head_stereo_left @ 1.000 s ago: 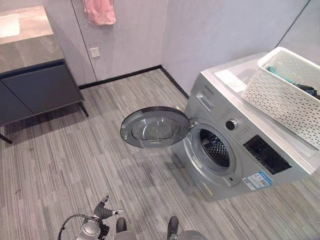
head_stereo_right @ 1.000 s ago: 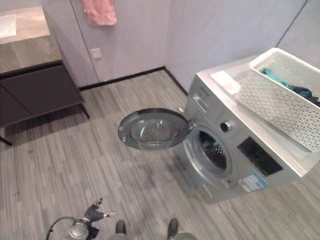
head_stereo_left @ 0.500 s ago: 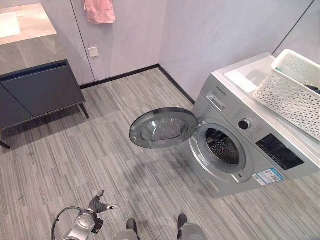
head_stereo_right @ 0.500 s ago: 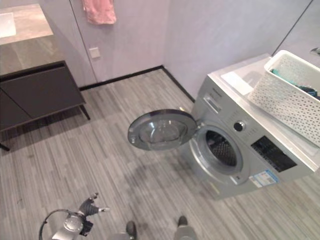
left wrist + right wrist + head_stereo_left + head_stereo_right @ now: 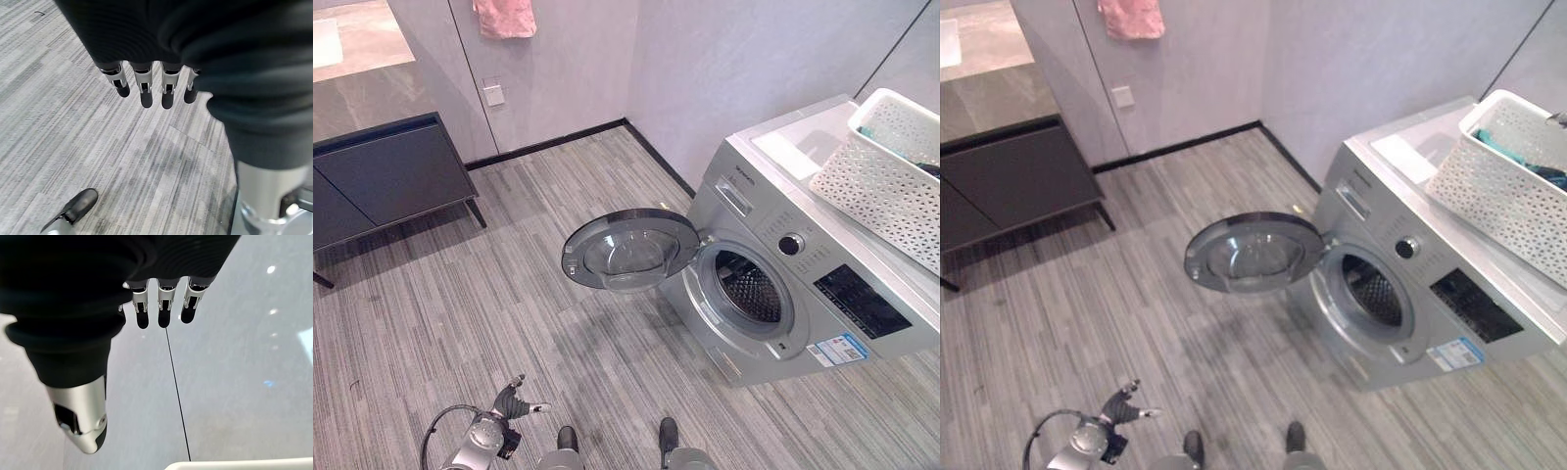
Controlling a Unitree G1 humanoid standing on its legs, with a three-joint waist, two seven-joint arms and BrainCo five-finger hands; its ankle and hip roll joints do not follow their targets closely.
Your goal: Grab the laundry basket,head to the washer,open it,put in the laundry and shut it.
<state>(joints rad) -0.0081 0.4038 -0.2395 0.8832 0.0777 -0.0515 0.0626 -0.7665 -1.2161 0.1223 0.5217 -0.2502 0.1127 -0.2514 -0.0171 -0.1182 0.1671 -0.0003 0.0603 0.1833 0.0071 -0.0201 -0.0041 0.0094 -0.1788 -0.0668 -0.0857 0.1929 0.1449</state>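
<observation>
Unmoved washer (image 5: 783, 284) (striped grey floor (image 5: 460, 313))

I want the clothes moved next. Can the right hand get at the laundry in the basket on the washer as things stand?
Probably yes. The right hand hangs open near the basket, and the laundry lies uncovered inside with nothing above it.

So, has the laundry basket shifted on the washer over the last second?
No. The laundry basket sits at the same spot on the washer top, equally far from its front corner; only the camera shifted.
</observation>
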